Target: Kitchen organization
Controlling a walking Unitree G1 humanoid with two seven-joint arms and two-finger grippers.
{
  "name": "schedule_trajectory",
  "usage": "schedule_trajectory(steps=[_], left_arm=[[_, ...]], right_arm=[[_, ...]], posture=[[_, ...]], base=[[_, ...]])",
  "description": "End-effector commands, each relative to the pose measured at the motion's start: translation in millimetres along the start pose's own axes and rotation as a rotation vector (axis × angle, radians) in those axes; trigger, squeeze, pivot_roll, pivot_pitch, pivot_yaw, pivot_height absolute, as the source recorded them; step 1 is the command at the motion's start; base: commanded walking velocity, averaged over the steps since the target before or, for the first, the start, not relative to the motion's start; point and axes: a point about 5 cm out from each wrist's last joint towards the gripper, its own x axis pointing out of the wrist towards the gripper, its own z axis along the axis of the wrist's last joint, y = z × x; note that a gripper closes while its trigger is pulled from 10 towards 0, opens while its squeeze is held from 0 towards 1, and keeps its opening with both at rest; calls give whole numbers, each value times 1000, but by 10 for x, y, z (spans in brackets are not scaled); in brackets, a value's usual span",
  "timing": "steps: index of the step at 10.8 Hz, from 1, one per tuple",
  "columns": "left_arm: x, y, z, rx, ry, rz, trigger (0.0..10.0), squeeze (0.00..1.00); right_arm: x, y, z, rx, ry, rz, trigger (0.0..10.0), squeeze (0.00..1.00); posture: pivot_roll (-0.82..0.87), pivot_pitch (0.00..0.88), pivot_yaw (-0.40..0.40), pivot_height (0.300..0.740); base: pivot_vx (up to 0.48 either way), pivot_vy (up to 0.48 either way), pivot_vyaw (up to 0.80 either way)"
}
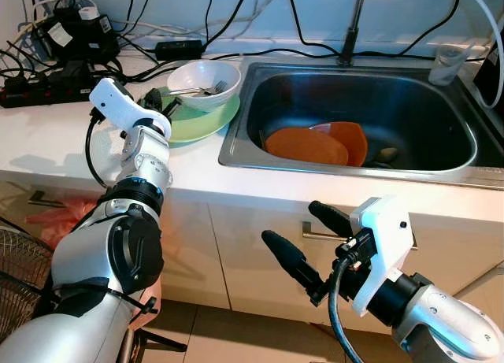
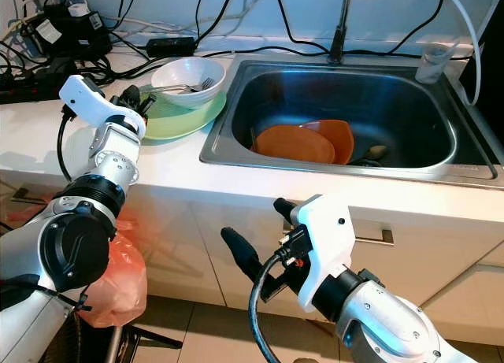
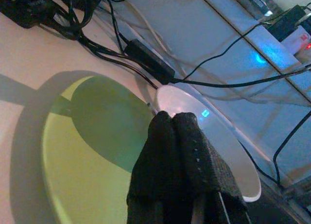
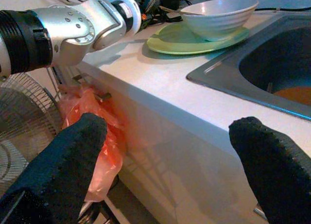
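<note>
- Here, a white counter [image 1: 197, 162] runs left to right, with a steel sink [image 1: 358, 111] sunk into its right part and pale cabinet doors [image 1: 252, 261] below.
- In the sink's near half lie two orange plates [image 1: 315, 142], overlapping, the left one resting over the other.
- On the counter just left of the sink sits a light green plate [image 1: 193, 123], and a white bowl [image 1: 203, 83] stands on its far right part with a fork [image 1: 206, 89] lying inside.
- Black power strips and tangled cables [image 1: 71, 44] crowd the far left of the counter.
- An orange plastic bag [image 2: 118, 276] hangs low at the left cabinet front.
- The left gripper [image 3: 172, 122] reaches over the near left edge of the green plate; its fingers are pressed together with nothing between them, tips just beside the bowl's near rim, though whether they touch it cannot be told.
- The right gripper [image 1: 303, 229] hangs in front of the cabinets, below the sink's near edge, fingers spread wide and empty, well apart from the plates and bowl.
</note>
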Motion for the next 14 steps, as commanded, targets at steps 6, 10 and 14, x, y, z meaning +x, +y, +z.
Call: schedule_trajectory(steps=[6, 10, 14], left_arm=[[42, -118, 134, 29, -34, -35, 0, 0], [43, -99, 136, 45, -31, -10, 10000, 1000], [45, -122, 170, 64, -53, -23, 10000, 1000]], right_arm=[[18, 27, 42, -10, -21, 21, 10000, 0], [40, 26, 43, -9, -23, 26, 10000, 0], [115, 15, 52, -5, -37, 43, 10000, 0]], posture=[[-435, 0, 80, 740], [-430, 0, 82, 740], [-385, 0, 90, 740]], base=[[0, 0, 0], [0, 0, 0], [0, 0, 0]])
